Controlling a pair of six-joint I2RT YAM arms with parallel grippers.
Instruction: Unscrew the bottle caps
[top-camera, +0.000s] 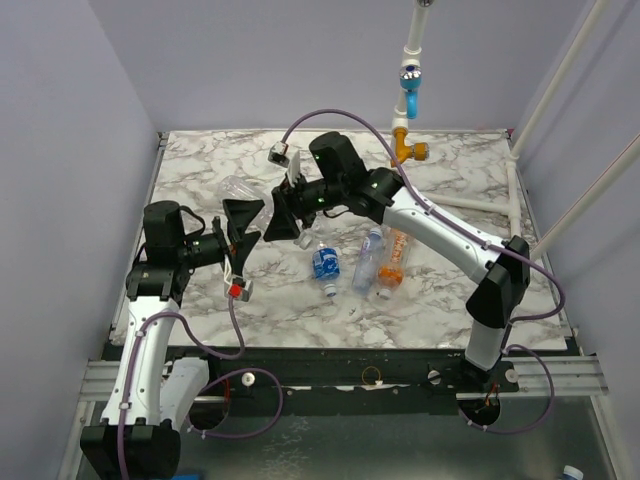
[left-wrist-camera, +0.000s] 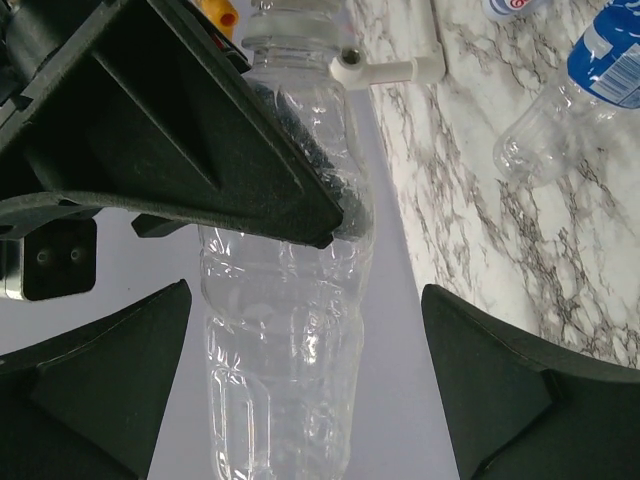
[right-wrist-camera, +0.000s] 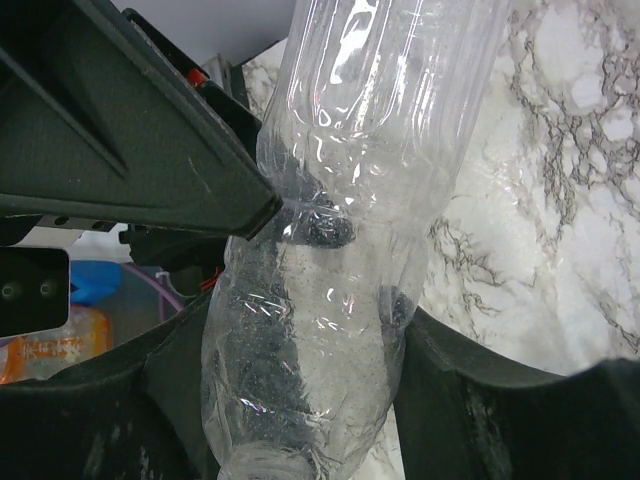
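bottle (right-wrist-camera: 400, 100) in right tool's (right-wrist-camera: 335, 265) grip

White table (top-camera: 200, 170) with a grey-veined marble pattern, set between pale lilac walls (top-camera: 60, 150). The two arms (top-camera: 440, 235) are white with black joints and trail purple cables (top-camera: 335, 111). The left end effector (top-camera: 245, 235) and right end effector (top-camera: 285, 215) are black. The clear bottle (left-wrist-camera: 280, 330) is colourless and has no label. To its right are a dark-blue-labelled bottle (top-camera: 325, 262), a slim pale-blue-labelled bottle (top-camera: 368, 258) and an orange bottle (top-camera: 393, 262). At the back, a white pipe (top-camera: 412, 40) has a blue fitting (top-camera: 409, 95) and an orange fitting (top-camera: 408, 148).
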